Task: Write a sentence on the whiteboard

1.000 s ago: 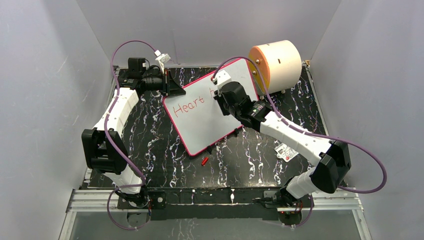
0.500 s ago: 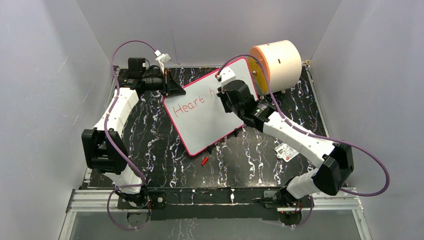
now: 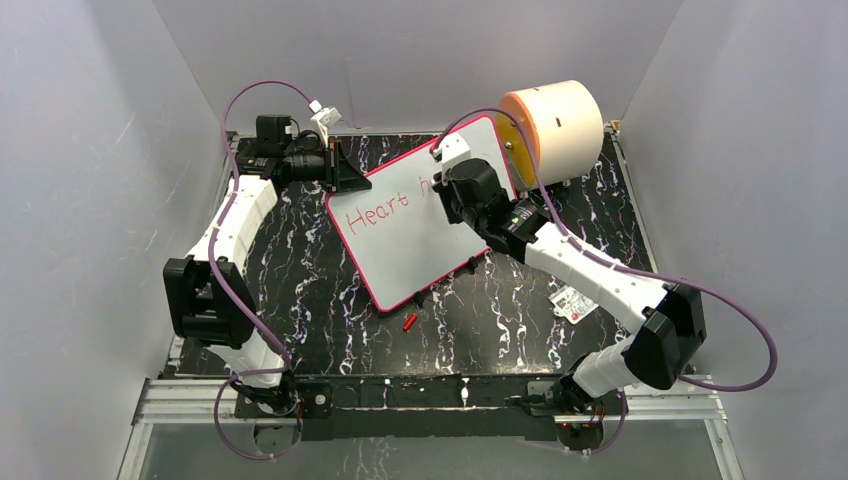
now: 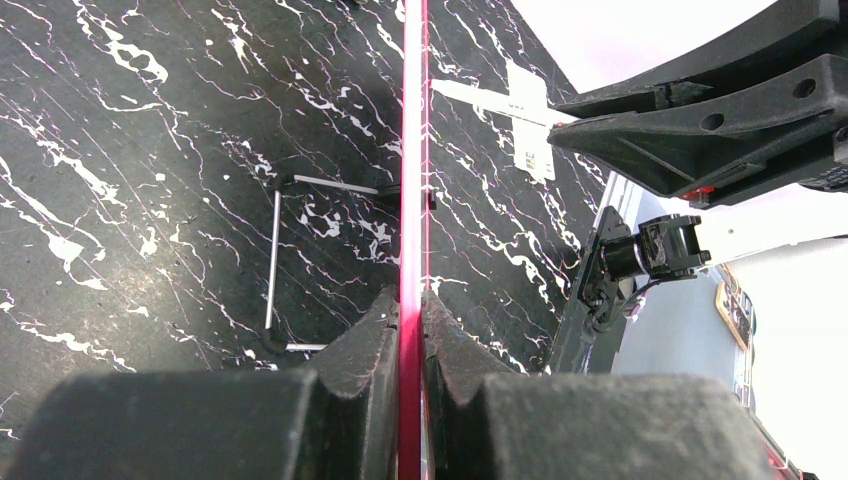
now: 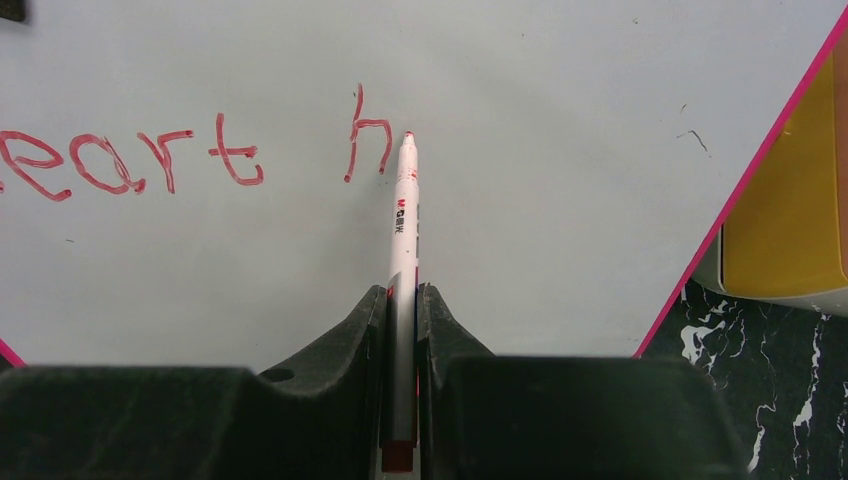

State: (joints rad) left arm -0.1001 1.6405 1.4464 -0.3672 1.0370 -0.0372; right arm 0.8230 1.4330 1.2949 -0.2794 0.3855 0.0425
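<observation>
The whiteboard (image 3: 405,255), white with a pink-red rim, lies slanted across the middle of the black marbled table. My left gripper (image 3: 350,172) is shut on its far-left corner; in the left wrist view the rim (image 4: 411,150) runs edge-on between the closed jaws (image 4: 411,305). The sentence (image 3: 378,212) in red reads "Heart h". My right gripper (image 5: 403,300) is shut on a white marker (image 5: 403,225). The marker's tip touches the board (image 5: 560,150) just right of the "h" (image 5: 365,140). From above, the right gripper (image 3: 445,195) hides the lettering's end.
A cream cylinder with an orange face (image 3: 555,125) stands right behind the board's far-right corner. A small red cap (image 3: 408,322) lies on the table in front of the board, a white tag (image 3: 572,303) to the right. A wire stand (image 4: 275,265) sits beneath the board.
My right gripper has shifted a little up and to the right along the board. The left arm has not moved.
</observation>
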